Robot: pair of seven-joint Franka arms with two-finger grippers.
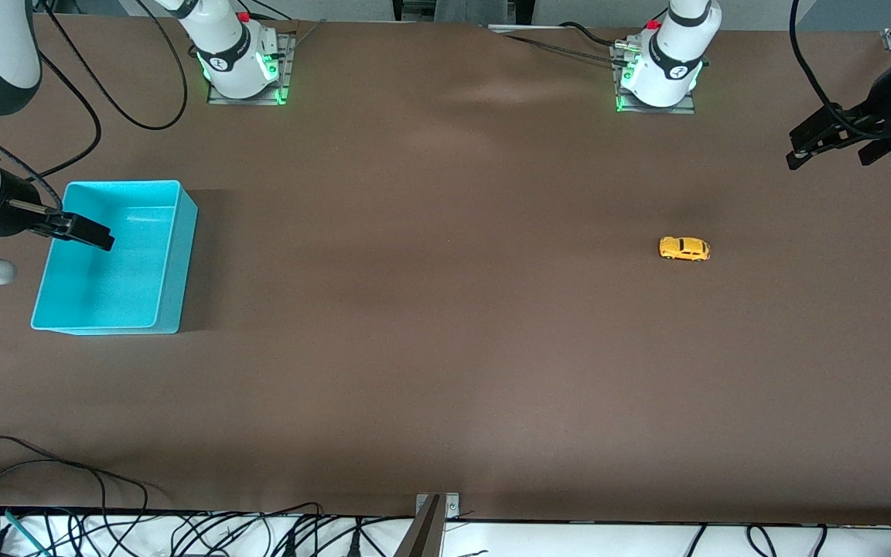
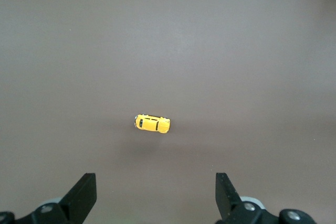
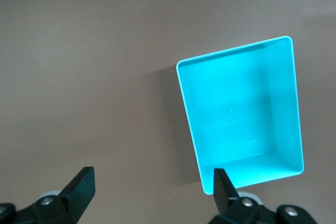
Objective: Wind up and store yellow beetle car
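The yellow beetle car (image 1: 684, 248) stands on its wheels on the brown table, toward the left arm's end. In the left wrist view the car (image 2: 152, 124) lies ahead of the fingertips, apart from them. My left gripper (image 1: 832, 151) hangs open and empty in the air at that end of the table, off to the side of the car; its jaws (image 2: 156, 195) are spread wide. My right gripper (image 1: 86, 230) is also open and empty, up over the outer rim of the turquoise bin (image 1: 179, 255). From the right wrist the bin (image 3: 236, 119) shows nothing inside, and the gripper (image 3: 152, 192) is mostly over bare table beside it.
The arm bases (image 1: 240, 62) (image 1: 662, 70) stand along the table's edge farthest from the front camera. Loose cables (image 1: 66, 472) and a metal bracket (image 1: 436, 512) sit at the nearest edge. Bare brown tabletop stretches between the bin and the car.
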